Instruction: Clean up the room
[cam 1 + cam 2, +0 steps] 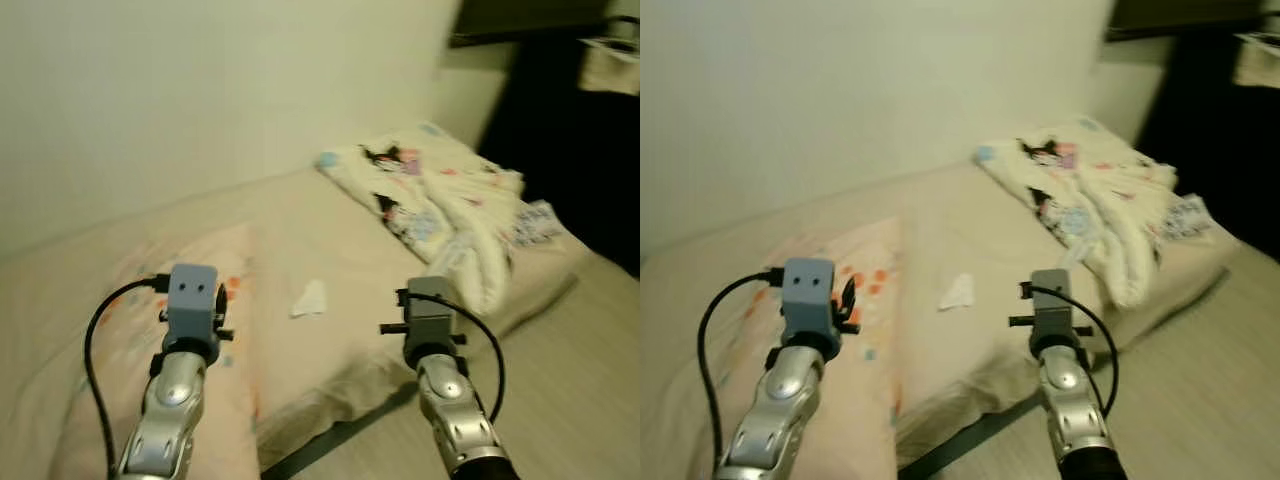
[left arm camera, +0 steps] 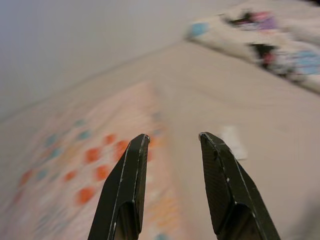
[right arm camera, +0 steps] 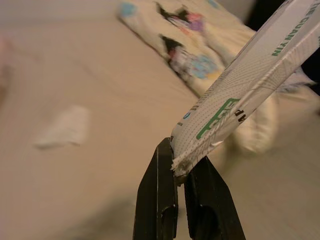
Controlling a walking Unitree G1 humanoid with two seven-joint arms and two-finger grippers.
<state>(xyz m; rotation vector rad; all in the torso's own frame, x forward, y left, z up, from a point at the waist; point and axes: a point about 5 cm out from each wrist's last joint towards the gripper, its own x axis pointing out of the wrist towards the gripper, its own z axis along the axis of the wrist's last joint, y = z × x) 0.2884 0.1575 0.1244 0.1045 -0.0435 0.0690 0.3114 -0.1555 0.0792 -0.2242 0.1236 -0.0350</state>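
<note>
Holding: the right gripper (image 3: 181, 172) has its two black fingers pinched together on the torn corner of a flat printed packet (image 3: 252, 75), white with green lettering, which juts out past the fingertips.
Right arm: it is raised at the near right, over the near edge of the bed (image 1: 340, 230) where the mattress meets the floor (image 1: 580, 370).
Left gripper (image 2: 172, 140): fingers parted with nothing between them, hovering at the near left above the spotted pillow (image 1: 130, 300).
Packet handling: it looks thin, light and fairly stiff, like folded card or a sachet. The hold is on a ragged corner only, so it could likely tear or pivot; a grip further along the flat body would be surer.
Pillow: pale with orange and blue spots, lying flat at the near left of the bed; soft and bulky by the look of it.
Scrap (image 1: 310, 298): a small white crumpled piece, probably tissue or paper, lies on the sheet in the middle of the bed, between the two arms and a little beyond them. It should weigh almost nothing and crush easily; a pinch across its raised middle would suit.
Blanket (image 1: 450, 205): a white quilt with cartoon prints, heaped at the far right and spilling toward the bed's right edge; soft, limp, best gathered at a thick fold.
Wall (image 1: 200, 90): plain, at the far side.
</note>
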